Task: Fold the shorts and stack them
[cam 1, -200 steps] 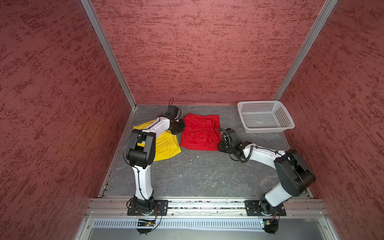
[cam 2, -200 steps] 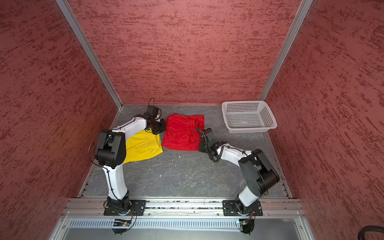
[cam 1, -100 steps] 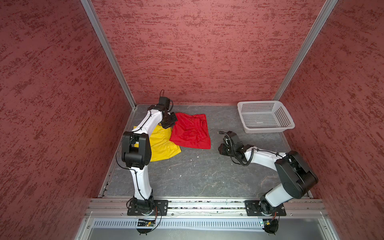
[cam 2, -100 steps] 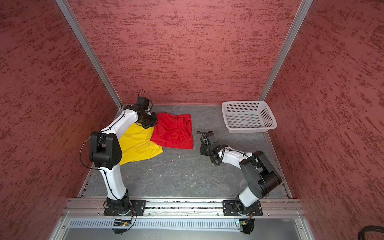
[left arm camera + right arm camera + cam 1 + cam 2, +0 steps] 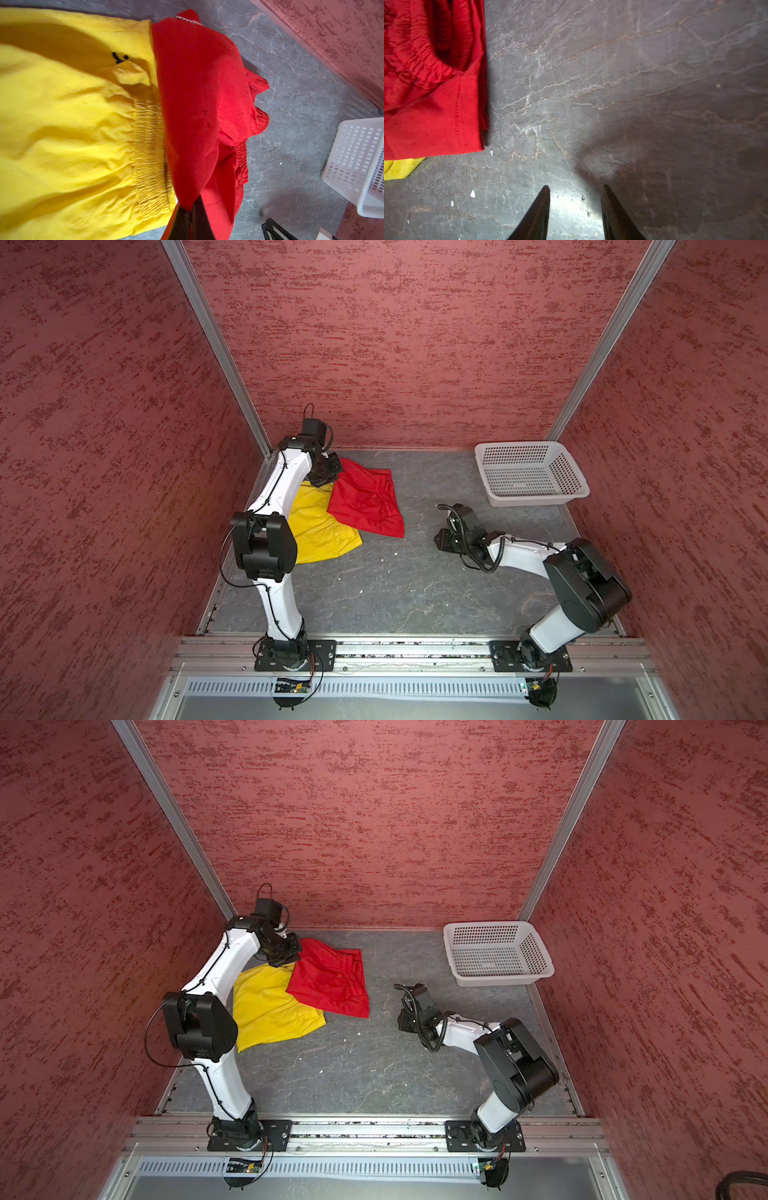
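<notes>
The red shorts (image 5: 365, 502) (image 5: 330, 982) lie folded at the back left, their near-left part overlapping the yellow shorts (image 5: 320, 531) (image 5: 270, 1011), which lie flat beside the left arm. My left gripper (image 5: 328, 472) (image 5: 286, 952) (image 5: 192, 204) is shut on the back-left corner of the red shorts (image 5: 199, 93) and holds it lifted above the yellow shorts' (image 5: 72, 128) waistband. My right gripper (image 5: 441, 540) (image 5: 404, 1021) (image 5: 575, 190) is open and empty, low over the bare floor, a short way right of the red shorts (image 5: 431, 87).
A white perforated basket (image 5: 530, 472) (image 5: 496, 952) (image 5: 357, 166) stands at the back right corner. Red textured walls enclose the grey floor (image 5: 395, 585) on three sides; a metal rail (image 5: 415, 649) runs along the front edge.
My left gripper has dragged the red shorts leftward, partly onto the yellow pair. My right gripper has stayed open and hardly moved, as the red shorts were drawn away from it.
</notes>
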You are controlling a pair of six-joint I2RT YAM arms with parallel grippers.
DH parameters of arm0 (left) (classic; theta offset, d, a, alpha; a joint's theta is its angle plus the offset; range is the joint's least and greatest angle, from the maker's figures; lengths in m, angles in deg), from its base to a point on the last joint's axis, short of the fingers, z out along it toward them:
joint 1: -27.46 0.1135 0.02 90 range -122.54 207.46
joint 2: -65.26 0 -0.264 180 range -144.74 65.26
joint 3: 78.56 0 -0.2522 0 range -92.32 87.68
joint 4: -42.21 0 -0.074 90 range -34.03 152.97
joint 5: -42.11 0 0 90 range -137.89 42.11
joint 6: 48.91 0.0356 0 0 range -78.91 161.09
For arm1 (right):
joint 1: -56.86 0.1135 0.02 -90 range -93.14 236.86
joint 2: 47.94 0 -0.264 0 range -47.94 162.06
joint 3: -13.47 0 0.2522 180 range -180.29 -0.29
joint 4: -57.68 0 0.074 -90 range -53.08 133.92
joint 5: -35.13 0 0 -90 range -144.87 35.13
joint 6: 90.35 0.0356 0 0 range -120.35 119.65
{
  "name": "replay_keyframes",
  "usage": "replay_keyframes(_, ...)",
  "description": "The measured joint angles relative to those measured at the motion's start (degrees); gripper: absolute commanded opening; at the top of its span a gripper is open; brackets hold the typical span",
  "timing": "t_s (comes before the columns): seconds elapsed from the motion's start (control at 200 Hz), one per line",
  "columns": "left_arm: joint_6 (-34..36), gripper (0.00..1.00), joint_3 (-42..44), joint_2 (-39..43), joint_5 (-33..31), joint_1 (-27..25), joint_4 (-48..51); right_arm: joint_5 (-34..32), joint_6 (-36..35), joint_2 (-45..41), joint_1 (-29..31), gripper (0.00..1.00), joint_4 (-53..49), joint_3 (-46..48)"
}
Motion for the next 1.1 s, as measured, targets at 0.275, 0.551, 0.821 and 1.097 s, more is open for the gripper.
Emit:
replay_keyframes(0.275,0.2,0.99,15.2,14.1,0.8,16.6,-1.2,1.4,0.0,1.9,-0.2,0.42,2.3,0.0)
replay_keyframes(0.551,-2.0,0.99,23.0,15.0,1.5,25.0,-2.4,1.9,0.0,2.7,-0.2,0.42,4.2,0.0)
replay_keyframes(0.821,-2.1,1.00,22.9,17.5,0.3,19.6,-3.5,2.9,0.5,3.3,-0.3,0.42,5.7,0.0)
replay_keyframes(1.097,-1.8,0.87,28.7,17.0,-0.9,9.2,-6.7,3.3,0.8,1.8,-0.3,0.39,3.6,0.4)
